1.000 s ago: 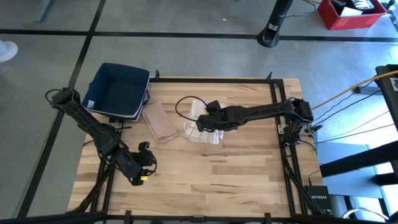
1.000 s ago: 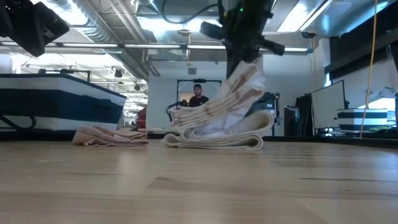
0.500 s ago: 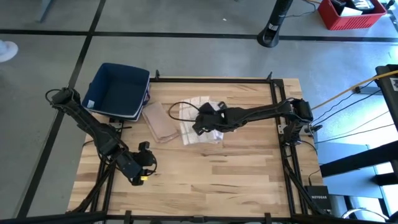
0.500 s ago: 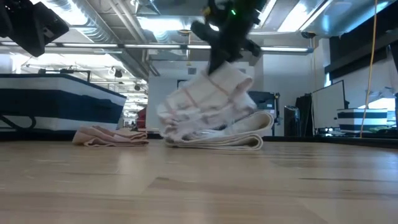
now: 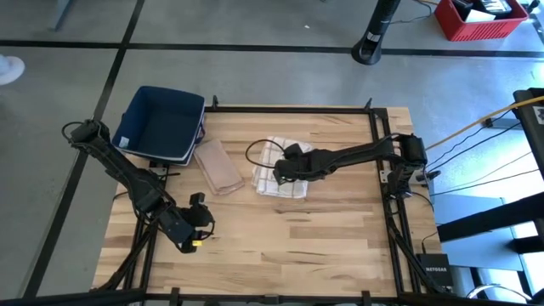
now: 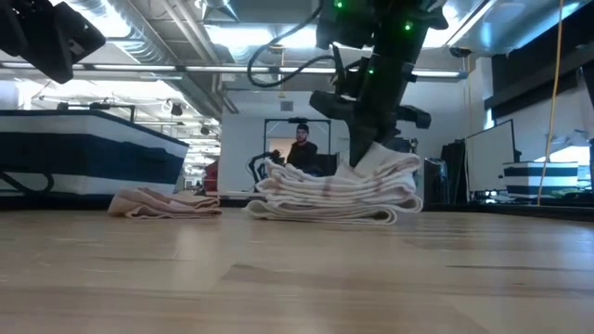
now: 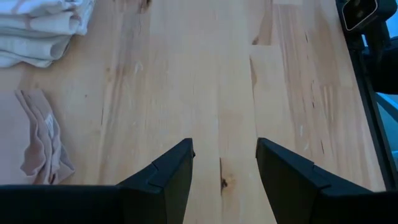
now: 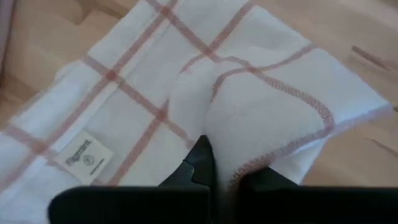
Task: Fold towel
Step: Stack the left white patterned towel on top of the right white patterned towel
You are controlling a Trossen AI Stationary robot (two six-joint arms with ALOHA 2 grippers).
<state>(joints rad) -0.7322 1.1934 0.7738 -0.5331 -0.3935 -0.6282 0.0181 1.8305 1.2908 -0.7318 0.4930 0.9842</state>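
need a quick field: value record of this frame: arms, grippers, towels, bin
right gripper: shut on a pinched corner of the checked towel, low over the stack
checked towel: white with red lines, folded in layers near the table's middle
left gripper: open, holding nothing, waiting above the bare wooden table near its front left
beige cloth: folded, flat, left of the checked towel, untouched
blue bin: at the table's back left corner

White towel [image 8: 186, 93], red checks
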